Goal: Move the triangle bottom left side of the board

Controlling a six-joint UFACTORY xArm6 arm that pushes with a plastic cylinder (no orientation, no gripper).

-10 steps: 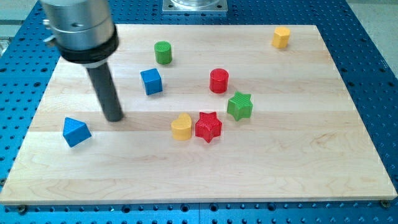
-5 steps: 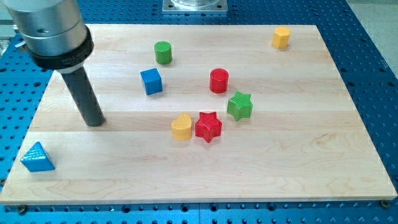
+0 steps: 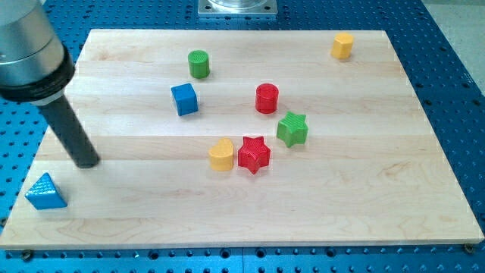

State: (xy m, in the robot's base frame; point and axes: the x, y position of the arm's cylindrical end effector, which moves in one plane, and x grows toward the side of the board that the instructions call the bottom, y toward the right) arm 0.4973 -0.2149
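The blue triangle (image 3: 45,192) lies at the board's bottom left edge, just inside the left rim. My tip (image 3: 86,162) is on the board above and to the right of the triangle, a short gap away, not touching it. The rod rises to the view's upper left into the grey arm housing (image 3: 26,45).
On the wooden board (image 3: 364,182): a blue cube (image 3: 184,99), a green cylinder (image 3: 198,64), a red cylinder (image 3: 267,98), a green star (image 3: 292,129), a red star (image 3: 254,154), a yellow block (image 3: 221,155) beside it, and a yellow block (image 3: 342,45) at top right.
The blue triangle slid from the left-middle area down to the bottom left edge, then stayed put. My tip has moved left and slightly down.
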